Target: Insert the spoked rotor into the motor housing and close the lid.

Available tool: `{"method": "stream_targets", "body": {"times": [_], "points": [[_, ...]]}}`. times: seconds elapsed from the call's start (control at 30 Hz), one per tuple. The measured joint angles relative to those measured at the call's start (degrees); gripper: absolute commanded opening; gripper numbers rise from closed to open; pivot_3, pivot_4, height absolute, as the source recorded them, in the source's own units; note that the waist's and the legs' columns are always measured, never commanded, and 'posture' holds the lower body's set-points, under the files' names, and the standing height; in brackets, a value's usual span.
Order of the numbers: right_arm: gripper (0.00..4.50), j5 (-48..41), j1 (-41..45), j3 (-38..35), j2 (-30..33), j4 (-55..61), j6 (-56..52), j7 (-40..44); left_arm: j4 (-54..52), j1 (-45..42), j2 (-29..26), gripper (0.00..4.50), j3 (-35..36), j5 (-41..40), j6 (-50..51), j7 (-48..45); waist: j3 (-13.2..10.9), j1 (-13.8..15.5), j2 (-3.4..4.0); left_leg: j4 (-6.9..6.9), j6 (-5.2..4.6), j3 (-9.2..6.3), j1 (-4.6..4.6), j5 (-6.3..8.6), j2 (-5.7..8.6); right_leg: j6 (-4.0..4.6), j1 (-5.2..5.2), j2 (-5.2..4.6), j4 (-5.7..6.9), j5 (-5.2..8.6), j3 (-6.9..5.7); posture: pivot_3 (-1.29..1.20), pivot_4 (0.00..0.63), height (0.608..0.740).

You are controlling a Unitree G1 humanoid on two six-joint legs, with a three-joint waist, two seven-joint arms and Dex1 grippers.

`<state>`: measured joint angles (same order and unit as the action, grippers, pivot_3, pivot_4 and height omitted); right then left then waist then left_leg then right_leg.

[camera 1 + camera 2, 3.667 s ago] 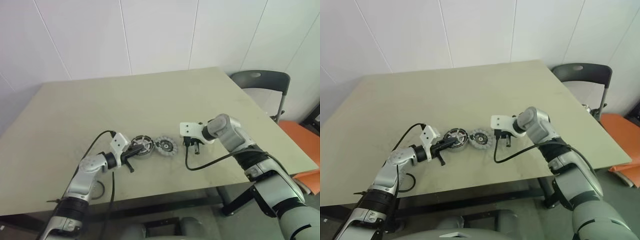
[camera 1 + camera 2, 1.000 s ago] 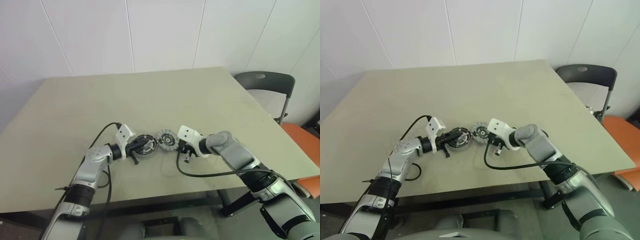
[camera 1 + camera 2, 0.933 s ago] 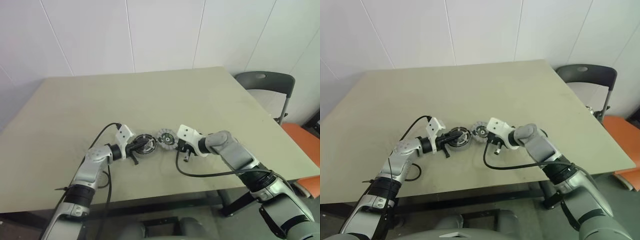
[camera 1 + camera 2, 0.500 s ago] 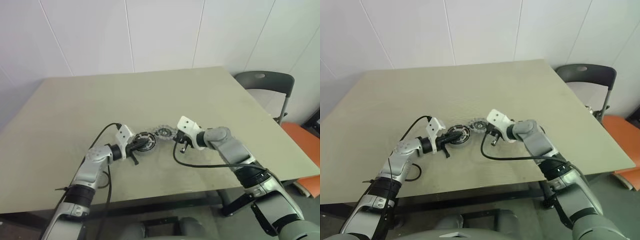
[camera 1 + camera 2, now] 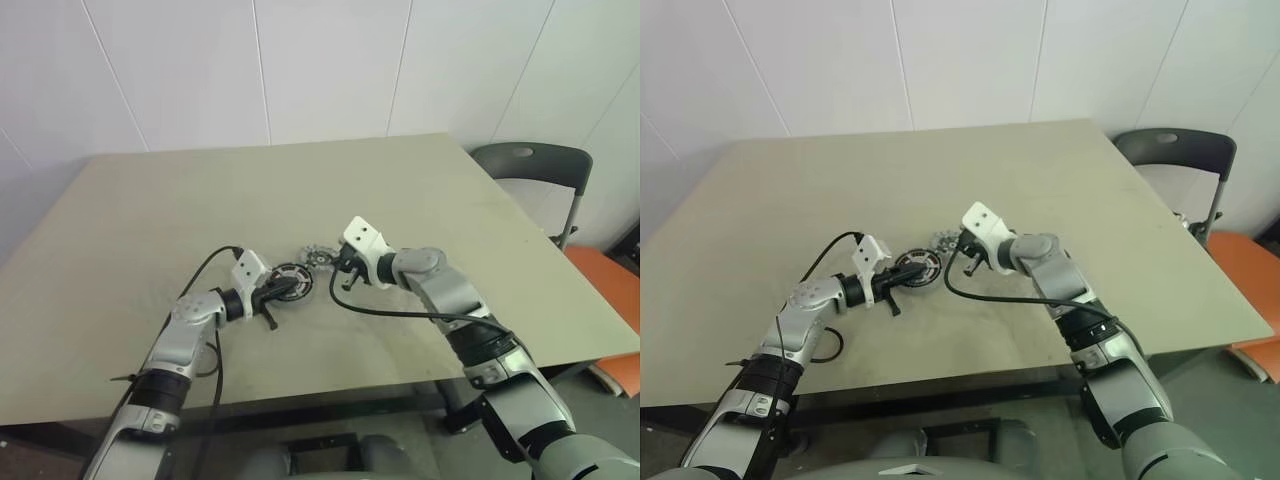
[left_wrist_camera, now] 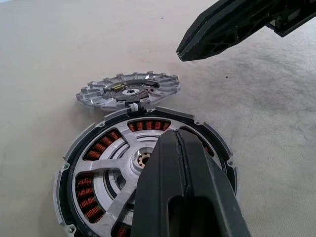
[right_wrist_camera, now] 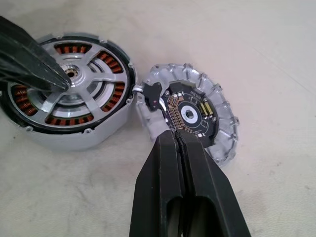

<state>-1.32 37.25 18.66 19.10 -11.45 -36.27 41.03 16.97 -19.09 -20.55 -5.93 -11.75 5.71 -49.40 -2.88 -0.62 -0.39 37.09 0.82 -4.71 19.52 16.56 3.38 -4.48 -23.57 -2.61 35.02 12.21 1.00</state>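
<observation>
Table [image 5: 420,190], matte beige, carries the parts near its front middle. The motor housing [image 7: 69,91], a round silver puck with copper-brown windings under broad grey spokes, touches the lid [image 7: 190,116] at its upper right, a pale notched-rim disc with a dark circuit centre. The left gripper [image 6: 181,148], jaws pressed together, rests its tips on the housing's hub. The right gripper [image 7: 178,140], jaws likewise together, sits at the lid's near rim, holding nothing.

Head views look down; wrist views close on motor housing [image 7: 69,89]
</observation>
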Motion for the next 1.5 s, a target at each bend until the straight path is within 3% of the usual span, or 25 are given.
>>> {"method": "stream_targets", "body": {"times": [0.13,0.23,0.4,0.57,0.83,1.0,1.13,1.5], "points": [[0.04,-5.64,0.00,-2.85,-0.42,1.11,-10.46,3.19,0.42,-0.03,0.00,0.00,0.01,0.01,-0.08,0.07,0.00,0.03,0.00,0.01,0.00,0.00,0.01,0.00,0.00,0.16,0.00,-0.01,0.01,-0.10,0.02,0.00,0.000,0.740],[0.59,-9.53,0.27,-5.86,-0.10,2.86,-17.65,4.16,0.43,-0.03,0.04,0.00,0.00,0.03,-0.13,0.19,0.00,0.05,0.00,0.01,0.00,0.00,0.01,0.00,0.00,0.16,0.00,-0.01,0.01,-0.10,0.02,0.00,0.000,0.740],[2.25,-14.83,0.73,-11.15,-0.95,4.35,-26.78,3.10,0.43,-0.03,0.49,0.00,-0.06,0.08,-0.16,0.51,-0.01,0.00,0.01,0.00,0.00,0.00,0.01,0.00,0.00,-0.02,-0.02,-0.01,0.01,0.01,0.01,0.00,0.000,0.740],[3.88,-17.64,2.22,-19.42,-4.86,0.52,-33.61,-3.57,0.43,-0.07,0.60,0.00,-0.10,0.13,-0.16,0.55,-0.01,-0.02,0.02,0.00,0.00,0.00,0.01,0.00,-0.01,0.06,-0.02,-0.01,0.02,-0.05,0.03,0.00,0.000,0.740],[3.88,-21.97,10.44,-48.45,-14.04,-13.45,-49.20,-19.35,0.39,-0.07,0.78,0.00,-0.14,0.40,-0.18,0.66,0.00,-0.02,0.07,-0.09,0.00,0.01,0.16,0.00,0.00,0.19,-0.22,-0.03,0.07,-0.15,0.07,0.00,0.000,0.740],[3.88,-22.17,11.98,-59.85,-19.82,-15.32,-53.48,-26.75,0.09,-0.07,0.82,0.00,-0.14,0.41,-0.30,0.79,0.04,-0.11,0.14,0.03,0.00,0.04,0.64,-0.01,0.00,0.20,-0.76,-0.03,0.26,-0.17,0.12,0.00,0.000,0.740],[3.88,-22.16,13.02,-64.36,-22.60,-15.27,-53.34,-31.53,-0.19,-0.04,0.82,0.00,-0.17,0.43,-0.30,0.78,0.05,-0.17,0.15,0.05,0.00,0.04,0.79,-0.01,0.00,0.21,-0.91,-0.03,0.29,-0.18,0.14,0.00,0.000,0.740],[3.88,-23.13,12.67,-66.34,-25.45,-15.11,-46.65,-37.95,-0.95,0.35,0.84,0.00,-0.17,0.42,-0.10,0.91,0.05,-0.35,0.16,0.05,0.00,0.06,0.82,-0.01,0.01,0.21,-0.94,-0.03,0.28,-0.18,0.14,0.00,0.000,0.740]]}}
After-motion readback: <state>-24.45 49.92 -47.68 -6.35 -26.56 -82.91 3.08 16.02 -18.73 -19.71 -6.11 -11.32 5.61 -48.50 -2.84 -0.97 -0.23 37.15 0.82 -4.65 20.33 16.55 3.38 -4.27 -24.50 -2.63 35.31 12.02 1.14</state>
